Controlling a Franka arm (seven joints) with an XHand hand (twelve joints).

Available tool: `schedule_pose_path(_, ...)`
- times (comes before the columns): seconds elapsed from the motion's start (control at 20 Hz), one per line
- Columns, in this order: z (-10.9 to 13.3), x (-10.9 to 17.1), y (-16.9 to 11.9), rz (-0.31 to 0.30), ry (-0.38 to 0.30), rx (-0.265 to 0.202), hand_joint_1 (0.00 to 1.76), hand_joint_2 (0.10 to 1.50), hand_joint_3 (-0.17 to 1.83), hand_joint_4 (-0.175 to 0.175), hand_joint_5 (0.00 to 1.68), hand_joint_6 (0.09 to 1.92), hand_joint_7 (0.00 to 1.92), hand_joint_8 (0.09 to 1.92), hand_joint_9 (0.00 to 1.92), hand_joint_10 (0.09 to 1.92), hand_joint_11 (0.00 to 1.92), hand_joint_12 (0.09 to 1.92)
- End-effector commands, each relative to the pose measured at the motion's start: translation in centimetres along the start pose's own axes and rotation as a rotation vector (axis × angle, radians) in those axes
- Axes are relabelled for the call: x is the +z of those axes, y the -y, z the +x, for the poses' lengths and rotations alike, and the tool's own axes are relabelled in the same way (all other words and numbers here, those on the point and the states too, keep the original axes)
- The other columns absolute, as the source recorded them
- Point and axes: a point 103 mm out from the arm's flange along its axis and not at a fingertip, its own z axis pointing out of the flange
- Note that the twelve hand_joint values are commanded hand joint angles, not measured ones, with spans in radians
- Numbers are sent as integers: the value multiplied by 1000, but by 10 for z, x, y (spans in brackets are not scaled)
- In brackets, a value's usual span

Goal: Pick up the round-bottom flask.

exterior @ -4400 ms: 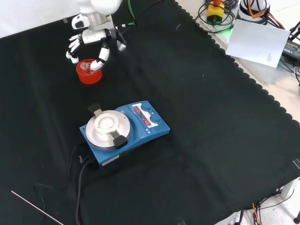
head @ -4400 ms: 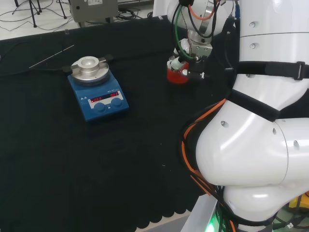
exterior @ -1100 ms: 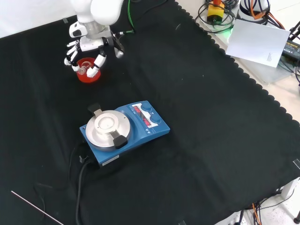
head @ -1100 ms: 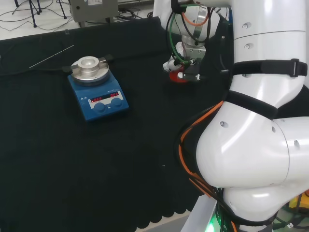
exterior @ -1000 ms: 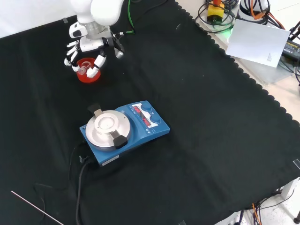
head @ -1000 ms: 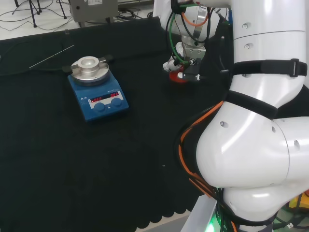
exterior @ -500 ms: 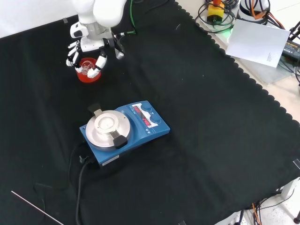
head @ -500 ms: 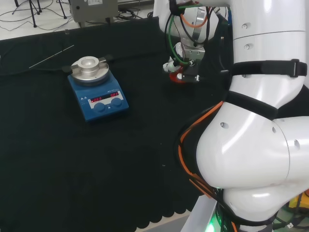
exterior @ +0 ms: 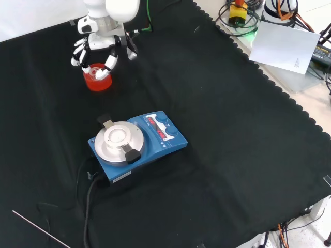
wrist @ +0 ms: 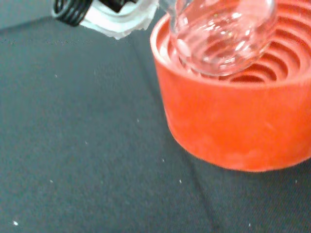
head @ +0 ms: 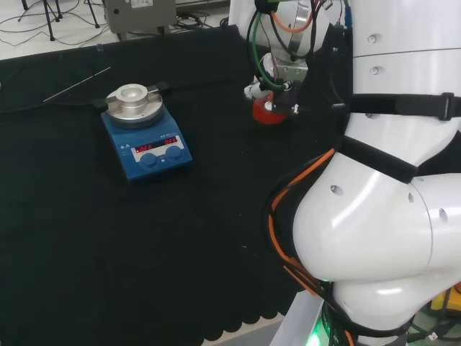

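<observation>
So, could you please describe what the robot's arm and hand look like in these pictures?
The arm is made of big glossy white rounded links with black bands at the joints. Orange cables run along its lower part, and green, black and orange cables loop near the wrist. The hand is black and white, with white finger segments and black joints, about a person's size.
</observation>
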Motion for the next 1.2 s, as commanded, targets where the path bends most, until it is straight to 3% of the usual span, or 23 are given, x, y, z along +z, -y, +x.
schedule_pose_path(0.05, 10, -9, 10, 3, -1, 3, 1103, 823, 441, 117, 1145, 815, 481, 637, 684, 604, 298, 1294)
schedule_pose_path(0.3, 9, -46, 25, -10, -28, 18, 1100, 820, 447, 127, 1144, 818, 486, 638, 687, 602, 301, 1293)
schedule_pose_path(0.5, 18, -52, 32, -21, -25, 17, 1095, 815, 456, 150, 1143, 822, 489, 638, 689, 599, 303, 1292)
schedule_pose_path(0.85, 44, -122, 63, -55, -17, -9, 1090, 811, 464, 172, 1142, 825, 491, 638, 693, 597, 305, 1292)
schedule_pose_path(1.2, 61, -147, 80, -53, -19, -29, 1089, 808, 468, 175, 1143, 825, 491, 638, 691, 595, 299, 1291)
